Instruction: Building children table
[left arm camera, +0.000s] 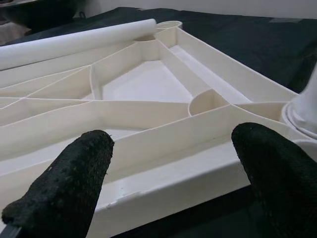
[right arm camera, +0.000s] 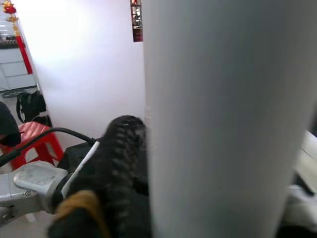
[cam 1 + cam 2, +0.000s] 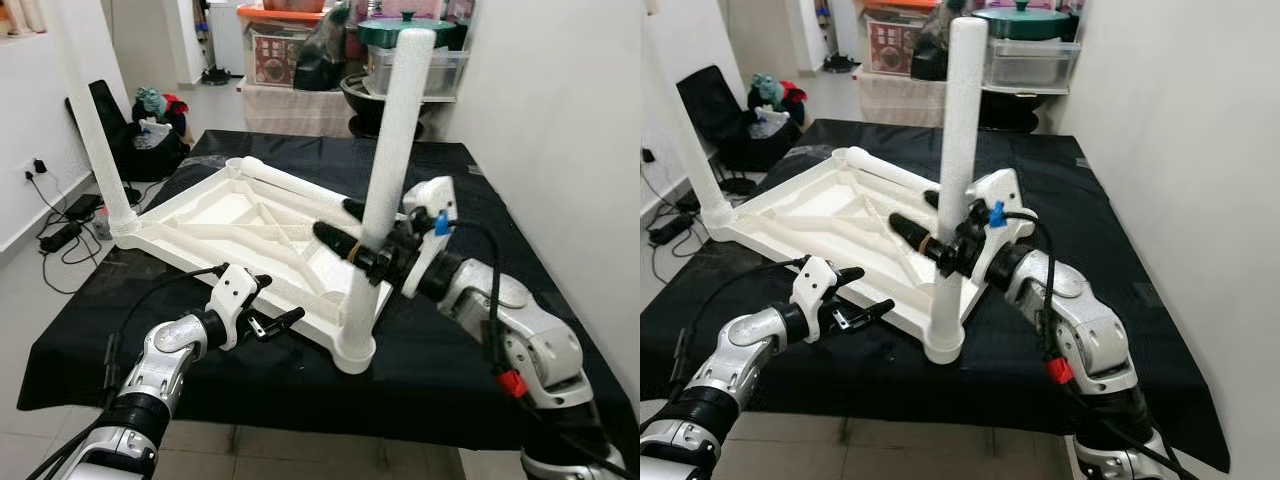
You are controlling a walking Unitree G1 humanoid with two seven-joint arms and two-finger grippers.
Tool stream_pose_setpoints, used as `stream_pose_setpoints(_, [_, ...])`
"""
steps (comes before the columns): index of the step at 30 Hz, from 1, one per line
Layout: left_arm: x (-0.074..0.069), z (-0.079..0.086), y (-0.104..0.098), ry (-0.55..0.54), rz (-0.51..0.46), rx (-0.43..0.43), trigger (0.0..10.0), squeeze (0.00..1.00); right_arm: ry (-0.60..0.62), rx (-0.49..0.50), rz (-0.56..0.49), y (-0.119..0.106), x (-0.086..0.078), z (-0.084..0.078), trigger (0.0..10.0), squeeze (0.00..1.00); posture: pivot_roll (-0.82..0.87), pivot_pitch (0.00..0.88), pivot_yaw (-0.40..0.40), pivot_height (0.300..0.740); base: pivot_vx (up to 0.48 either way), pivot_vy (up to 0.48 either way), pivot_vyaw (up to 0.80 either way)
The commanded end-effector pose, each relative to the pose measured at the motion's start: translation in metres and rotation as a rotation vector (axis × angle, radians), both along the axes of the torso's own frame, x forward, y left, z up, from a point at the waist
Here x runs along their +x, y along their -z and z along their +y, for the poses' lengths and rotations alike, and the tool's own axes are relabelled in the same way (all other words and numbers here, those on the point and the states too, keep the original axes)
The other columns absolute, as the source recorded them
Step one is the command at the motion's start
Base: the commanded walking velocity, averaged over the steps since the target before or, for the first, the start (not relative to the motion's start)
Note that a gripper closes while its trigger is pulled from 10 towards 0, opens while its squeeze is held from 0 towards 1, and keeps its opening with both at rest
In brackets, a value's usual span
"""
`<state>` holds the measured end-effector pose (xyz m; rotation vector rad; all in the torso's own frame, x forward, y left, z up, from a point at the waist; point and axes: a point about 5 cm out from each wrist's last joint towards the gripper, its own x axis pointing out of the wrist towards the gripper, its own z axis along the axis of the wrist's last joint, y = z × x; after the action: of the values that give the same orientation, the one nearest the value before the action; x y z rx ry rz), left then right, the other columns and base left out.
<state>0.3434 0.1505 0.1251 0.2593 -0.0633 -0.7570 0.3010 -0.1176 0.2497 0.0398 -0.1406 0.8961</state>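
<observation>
Right end effector (image 3: 352, 232): the two black fingers straddle the upright white leg (image 3: 392, 165) at about mid-height, one finger (image 3: 334, 237) reaching past it over the tabletop, the other behind the leg. It appears clamped on the leg. The foot of this leg sits in the near right corner socket (image 3: 354, 352) of the overturned tabletop (image 3: 235, 225).

Left end effector (image 3: 268, 320): fingers spread, holding nothing, poised just off the near edge of the tabletop, close but apparently not touching.

Tabletop lies underside up on the black-covered bench (image 3: 480, 200), ribs showing. A second leg (image 3: 100, 150) stands in the near left corner; a third leg (image 3: 290, 185) lies loose across the back of the frame.

Handling, judged:
- Hollow moulded plastic, so light and stiff; ribbed frame should not flex much.
- Leg surface looks lightly textured, yet a round tube can turn or slip in a two-finger pinch. Grip mid-shaft, push straight down the axis.
- Tall leg gives leverage; a sideways load could lift the light tabletop, so bracing the near rim with the left seems sensible.

View differences: the left wrist view gives the rib layout, the empty far socket (image 1: 168, 24) and the open finger gap up close. The right wrist view shows the leg hard against one finger (image 2: 121, 163), confirming contact, which the head views leave less sure.
</observation>
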Motion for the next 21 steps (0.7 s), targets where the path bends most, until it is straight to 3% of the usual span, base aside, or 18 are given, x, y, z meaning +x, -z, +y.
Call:
stream_pose_setpoints(1, [-0.001, 0.001, 0.001, 0.007, 0.002, 0.016, 10.0, 0.0, 0.113, -0.016, 0.092, 0.014, 0.012, -0.006, 0.0, 0.0, 0.06, 0.0, -0.046, 0.74, 0.0, 0.0, 0.0])
stream_pose_setpoints(2, [-0.001, 0.001, 0.001, 0.007, 0.002, 0.016, 10.0, 0.0, 0.113, -0.016, 0.092, 0.014, 0.012, -0.006, 0.0, 0.0, 0.06, 0.0, -0.046, 0.74, 0.0, 0.0, 0.0])
stream_pose_setpoints(4, [-0.001, 0.0, 0.001, 0.009, 0.002, 0.016, 10.0, 0.0, 0.398, -0.087, 0.138, 0.029, 0.033, -0.028, 0.0, 0.0, 0.05, 0.0, -0.042, 0.74, 0.0, 0.0, 0.0])
stream_pose_setpoints(5, [0.0, -0.001, 0.001, 0.01, 0.001, 0.016, 10.0, 0.0, 0.595, -0.079, 0.187, 0.036, 0.045, -0.051, 0.0, 0.0, 0.05, 0.0, -0.046, 0.74, 0.0, 0.0, 0.0])
stream_pose_setpoints(6, [0.0, -0.001, 0.001, 0.01, 0.001, 0.016, 10.0, 0.0, 0.595, -0.079, 0.187, 0.036, 0.045, -0.051, 0.0, 0.0, 0.05, 0.0, -0.046, 0.74, 0.0, 0.0, 0.0])
stream_pose_setpoints(7, [0.0, -0.002, 0.0, 0.01, 0.0, 0.015, 10.0, 0.0, 0.785, -0.063, 0.223, 0.043, 0.051, -0.074, 0.0, 0.0, 0.05, 0.0, -0.047, 0.74, 0.0, 0.0, 0.0])
stream_pose_setpoints(8, [0.0, -0.002, 0.0, 0.009, -0.002, 0.015, 10.0, 0.0, 0.897, -0.046, 0.249, 0.047, 0.052, -0.089, 0.0, 0.0, 0.06, 0.0, -0.048, 0.74, 0.0, 0.0, 0.0])
stream_pose_setpoints(10, [0.001, -0.002, -0.001, 0.006, -0.004, 0.015, 10.0, 0.0, 1.03, -0.011, 0.277, 0.051, 0.05, -0.106, 0.0, 0.0, 0.06, 0.0, -0.05, 0.74, 0.0, 0.0, 0.0])
stream_pose_setpoints(14, [0.001, 0.0, -0.001, -0.002, -0.006, 0.015, 10.0, 0.0, 1.115, 0.012, 0.292, 0.056, 0.045, -0.115, 0.0, 0.0, 0.06, 0.0, -0.05, 0.74, 0.0, 0.0, 0.0])
stream_pose_setpoints(17, [0.001, 0.001, 0.0, -0.007, -0.004, 0.018, 10.0, 0.0, 1.089, 0.035, 0.332, 0.065, 0.04, -0.103, 0.0, 0.0, 0.05, 0.0, -0.044, 0.74, 0.0, 0.0, 0.0])
stream_pose_setpoints(18, [0.0, 0.001, 0.001, -0.006, -0.003, 0.018, 10.0, 0.0, 1.03, 0.067, 0.353, 0.068, 0.039, -0.091, 10.0, 0.0, 0.05, 0.0, -0.044, 0.74, 0.0, 0.0, 0.0])
stream_pose_setpoints(21, [0.001, 0.0, 0.0, -0.004, -0.003, 0.018, 10.0, 0.0, 0.842, 0.127, 0.311, 0.06, 0.041, -0.062, 10.0, 0.0, 0.05, 0.0, -0.042, 0.74, 0.0, 0.0, 0.0])
